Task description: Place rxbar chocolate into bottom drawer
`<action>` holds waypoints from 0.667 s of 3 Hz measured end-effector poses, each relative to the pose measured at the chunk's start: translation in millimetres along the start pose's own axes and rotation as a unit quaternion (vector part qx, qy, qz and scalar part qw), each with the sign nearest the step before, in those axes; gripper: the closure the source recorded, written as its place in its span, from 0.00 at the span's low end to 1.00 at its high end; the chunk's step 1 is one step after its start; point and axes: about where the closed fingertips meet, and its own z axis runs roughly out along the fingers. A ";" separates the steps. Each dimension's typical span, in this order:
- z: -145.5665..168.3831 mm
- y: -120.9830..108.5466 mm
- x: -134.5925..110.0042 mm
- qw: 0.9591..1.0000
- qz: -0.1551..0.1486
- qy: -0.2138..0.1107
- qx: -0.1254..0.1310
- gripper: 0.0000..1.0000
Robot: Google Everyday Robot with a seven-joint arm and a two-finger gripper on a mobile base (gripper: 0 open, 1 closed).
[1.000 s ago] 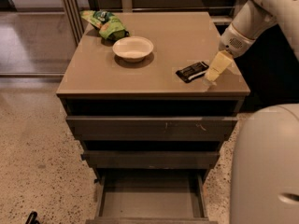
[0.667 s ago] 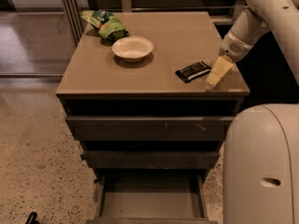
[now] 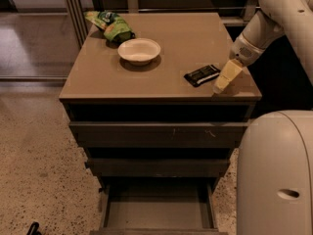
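One rxbar chocolate [image 3: 202, 75] on cabinet [image 3: 171, 38], one end effector [image 3: 220, 86] beside it, grip unclear, bottom drawer [image 3: 156, 214] open

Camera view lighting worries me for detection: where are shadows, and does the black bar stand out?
Camera view: dim warm light; the bowl casts a soft shadow frontward on the cabinet top; the rxbar chocolate reads dark against it; the hand, just right of the bar, is brightly lit; the bottom drawer sits in shade.
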 end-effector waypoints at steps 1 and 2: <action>1.9 1.0 -12.4 1.000 -0.009 -0.022 0.006 0.00; 8.2 10.7 -38.9 0.998 -0.028 -0.053 -0.001 0.00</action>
